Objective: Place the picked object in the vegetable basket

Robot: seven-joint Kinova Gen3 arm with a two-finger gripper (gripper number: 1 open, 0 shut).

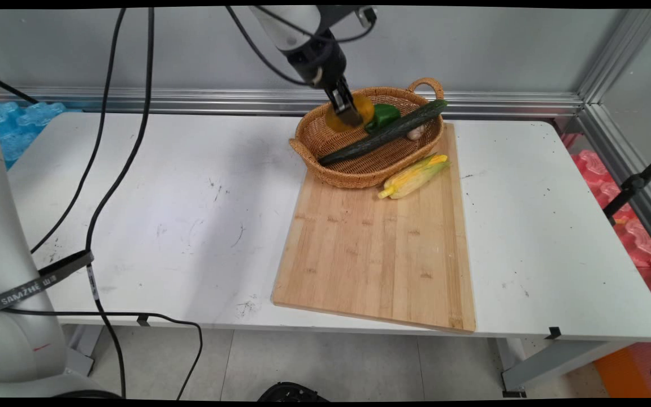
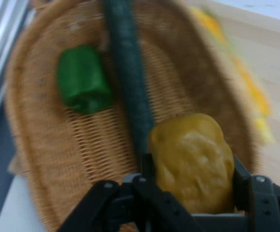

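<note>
My gripper (image 1: pixel 349 117) hangs over the far left part of a wicker basket (image 1: pixel 325 164), shut on a yellow-orange pepper (image 1: pixel 341 121). In the hand view the yellow pepper (image 2: pixel 193 162) sits between the two black fingers (image 2: pixel 147 169), above the basket's weave (image 2: pixel 96 145). Inside the basket lie a green pepper (image 1: pixel 385 115) (image 2: pixel 82 79) and a long dark cucumber (image 1: pixel 387 133) (image 2: pixel 128 77) that rests slantwise across it. A small pale thing (image 1: pixel 415 133) lies in front of the cucumber. An ear of corn in its husk (image 1: pixel 414 176) lies on the wooden cutting board (image 1: pixel 376 254), just in front of the basket's right end.
The basket stands on the far end of the board, near the back wall's metal rail (image 1: pixel 190 102). Black cables (image 1: pixel 127 164) hang over the table's left half. Blue (image 1: pixel 20 118) and red (image 1: pixel 630 226) foam pieces lie off the table's ends.
</note>
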